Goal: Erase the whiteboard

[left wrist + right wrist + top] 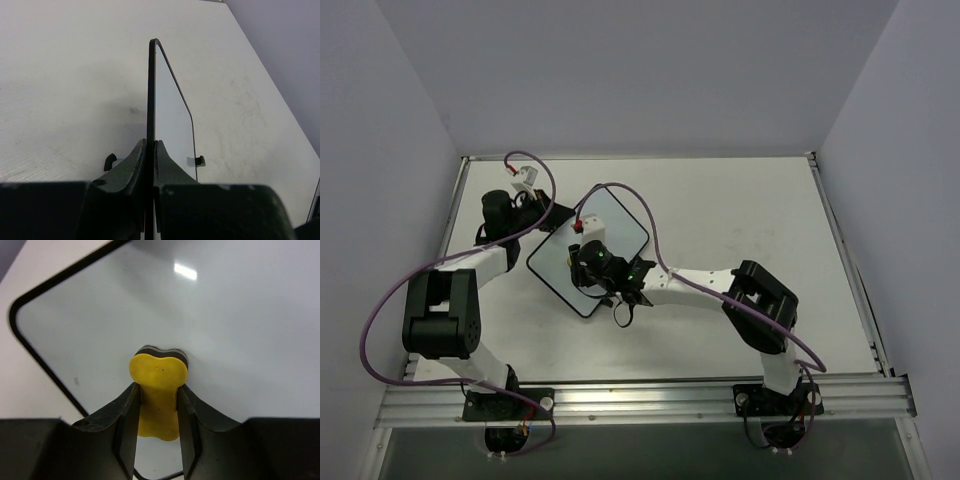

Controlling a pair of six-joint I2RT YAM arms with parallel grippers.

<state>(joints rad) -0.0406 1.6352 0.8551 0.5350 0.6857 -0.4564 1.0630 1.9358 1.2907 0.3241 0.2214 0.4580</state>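
The whiteboard (612,232) lies turned like a diamond on the left part of the table, white with a thin black frame. My left gripper (542,222) is shut on its left edge; in the left wrist view the board (172,115) runs edge-on between my fingers (131,162). My right gripper (588,262) is over the board's lower part, shut on a small yellow eraser (157,390) whose dark felt end presses the white surface (225,325). The surface in view looks clean apart from a tiny speck (76,381).
The white table (740,220) has grey walls at the back and sides and a metal rail (640,400) at the near edge. Purple cables (650,225) loop over the board's right corner. A black foot (200,160) shows on the board's rim.
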